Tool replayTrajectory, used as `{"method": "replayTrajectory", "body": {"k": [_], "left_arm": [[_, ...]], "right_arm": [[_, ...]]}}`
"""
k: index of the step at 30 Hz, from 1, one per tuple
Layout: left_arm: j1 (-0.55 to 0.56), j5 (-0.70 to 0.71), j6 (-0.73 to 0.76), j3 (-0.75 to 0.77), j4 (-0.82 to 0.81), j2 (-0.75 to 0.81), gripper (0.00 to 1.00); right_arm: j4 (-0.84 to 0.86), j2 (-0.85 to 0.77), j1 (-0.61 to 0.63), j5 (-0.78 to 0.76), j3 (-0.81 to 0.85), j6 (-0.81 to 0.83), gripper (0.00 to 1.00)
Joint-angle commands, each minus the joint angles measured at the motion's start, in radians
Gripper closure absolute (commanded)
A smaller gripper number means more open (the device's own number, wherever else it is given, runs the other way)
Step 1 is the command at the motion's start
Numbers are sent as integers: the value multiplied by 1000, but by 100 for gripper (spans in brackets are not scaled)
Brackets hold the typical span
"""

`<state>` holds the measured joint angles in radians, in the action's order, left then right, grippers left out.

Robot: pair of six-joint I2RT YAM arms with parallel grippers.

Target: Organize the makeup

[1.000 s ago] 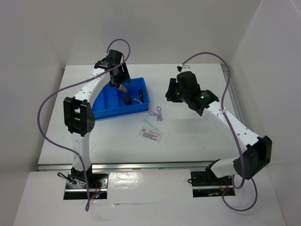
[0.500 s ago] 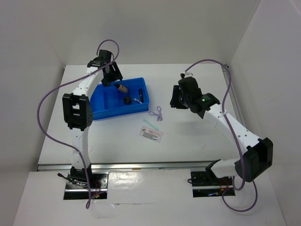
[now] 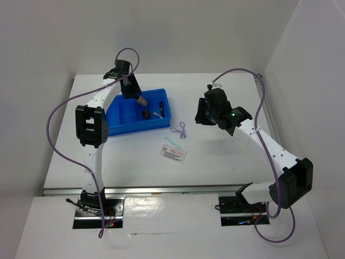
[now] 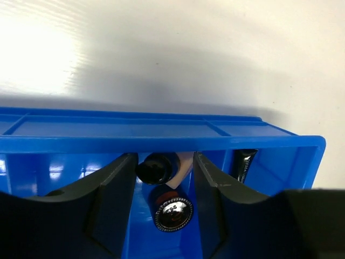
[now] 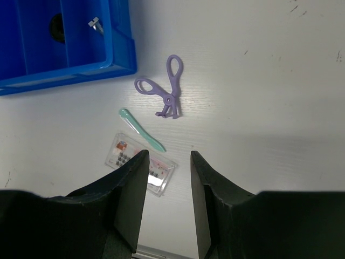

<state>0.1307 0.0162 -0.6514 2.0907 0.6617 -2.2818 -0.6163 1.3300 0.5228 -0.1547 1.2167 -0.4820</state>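
The beige tube with black cap (image 3: 141, 100) lies in the blue tray (image 3: 121, 125), with the round dark jar (image 3: 145, 114), the silvery clip (image 3: 158, 114) and the thin black stick (image 3: 161, 105) near it. My left gripper (image 3: 131, 91) hovers open over the tray's far rim. In the left wrist view the tube (image 4: 159, 167) and jar (image 4: 172, 213) show between its fingers, apart from them, with the stick (image 4: 245, 162) at the right. The purple loop (image 5: 167, 93) and the white red-printed sachet (image 5: 141, 165) lie on the table. My right gripper (image 5: 168, 156) is open and empty above them.
A thin teal stick (image 5: 141, 129) lies on the table between the loop and the sachet. The tray's corner (image 5: 123, 54) is at the upper left of the right wrist view. White walls close in the table at the back and both sides.
My left gripper has come down over the tray's far rim, with the tube lying in the tray. My right gripper has shifted slightly right and nearer, over the loop and sachet.
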Motion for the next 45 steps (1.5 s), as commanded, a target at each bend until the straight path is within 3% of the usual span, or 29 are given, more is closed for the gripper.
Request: {"method": "replayTrajectory", "body": {"k": [1,5,8,16,21,28,32,36,39,45], "left_arm": [[-3,-56,42,-72,-112,59,42],[-3,-113,88,-196,-186,134,47],[-3,-131,127,-205,-177,143,50],[52,-75,203,-362,-163,275,51],[113,-18,277,-435,-142,352,47],[155,92,271,-448,-99,467,31],[115,191,197,-322,-31,415,37],[67,191,164,-132,73,243,29],[43,168,151,-11,107,122,29],[4,47,131,-50,17,84,39]], "right_arm": [[-23,-14,-6,-17,-14,-13,56],[-23,-5,-15,-17,-14,-13,56],[-23,-5,-15,-17,-14,-13,56],[-14,5,-15,-6,-14,-23,56],[-5,14,-15,13,-14,-23,56],[-5,23,-15,14,-23,-23,56],[-5,23,-15,24,-23,-32,56],[-5,14,-15,24,-32,-32,56],[-5,5,-15,24,-32,-32,56],[-17,5,-15,24,-32,-32,56]]}}
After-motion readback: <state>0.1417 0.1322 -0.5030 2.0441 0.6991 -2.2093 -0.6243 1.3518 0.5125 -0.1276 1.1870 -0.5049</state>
